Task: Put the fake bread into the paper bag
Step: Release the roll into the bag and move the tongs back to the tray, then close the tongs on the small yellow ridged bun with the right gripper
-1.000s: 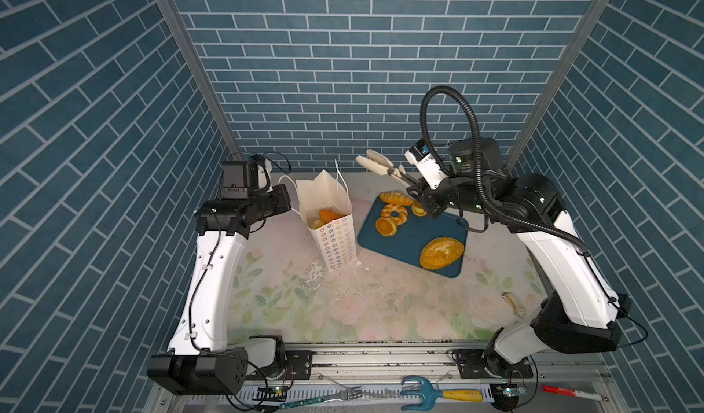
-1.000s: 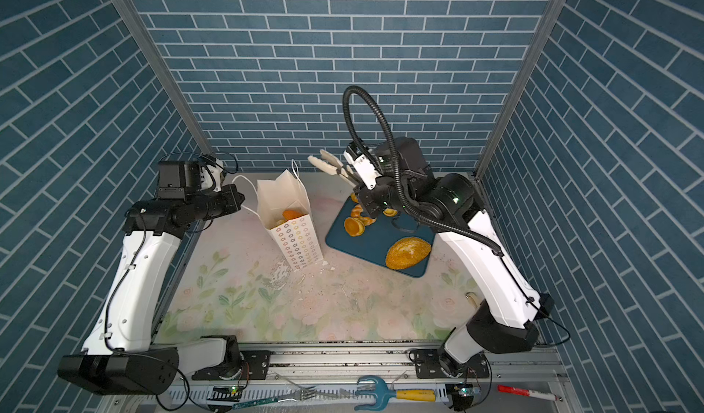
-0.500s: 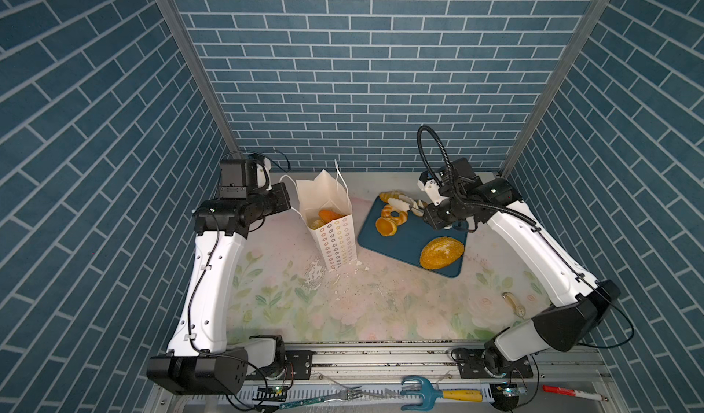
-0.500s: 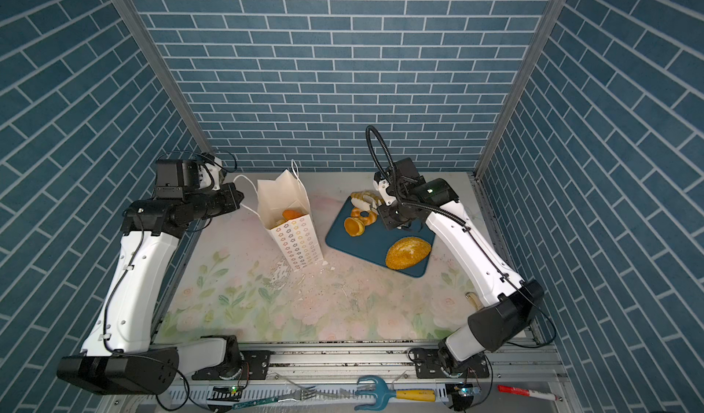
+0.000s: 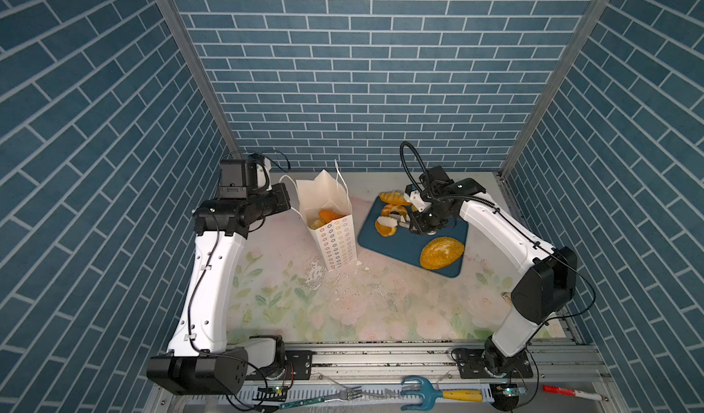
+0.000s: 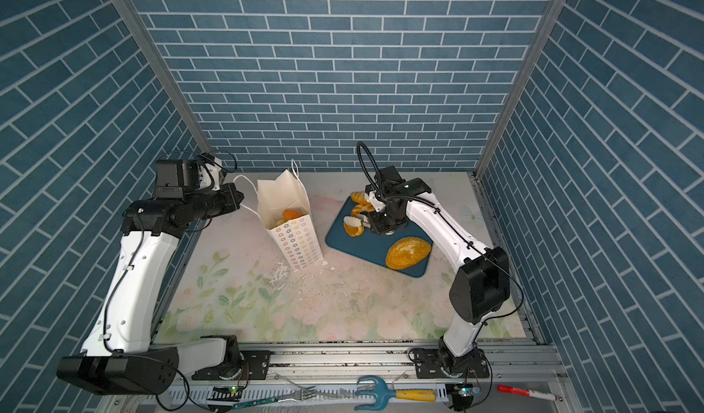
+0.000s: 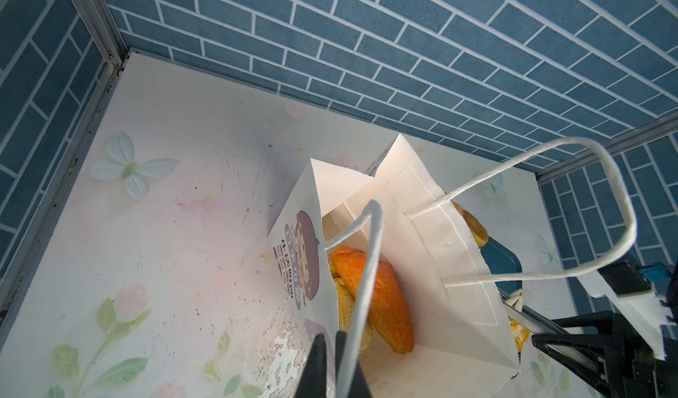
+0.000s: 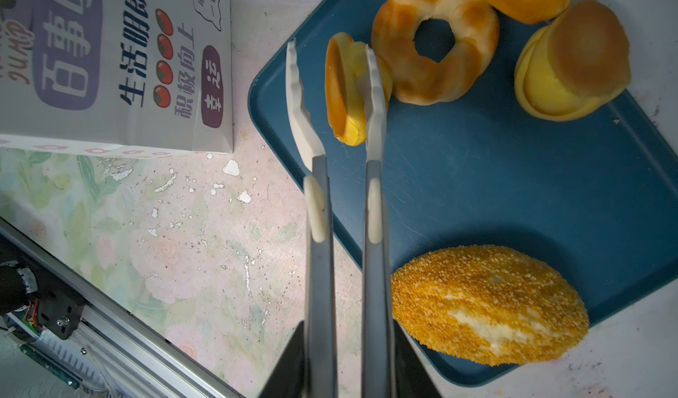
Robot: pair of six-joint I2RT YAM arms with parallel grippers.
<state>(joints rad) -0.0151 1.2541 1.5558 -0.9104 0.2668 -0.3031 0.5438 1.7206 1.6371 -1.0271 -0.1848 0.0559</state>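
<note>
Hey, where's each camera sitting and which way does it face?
Top views: high in front, looking down at the table; left arm, right arm show.
Left wrist: looks into the bag; left gripper shut on its handle.
Right wrist: looks down on the tray; right gripper holds tongs at a bun.
Shared: wrist views both show bag and tray.

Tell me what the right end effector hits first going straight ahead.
Probably the small bun on the blue tray: tongs held by the right end effector flank it, though depth is unclear.
</note>
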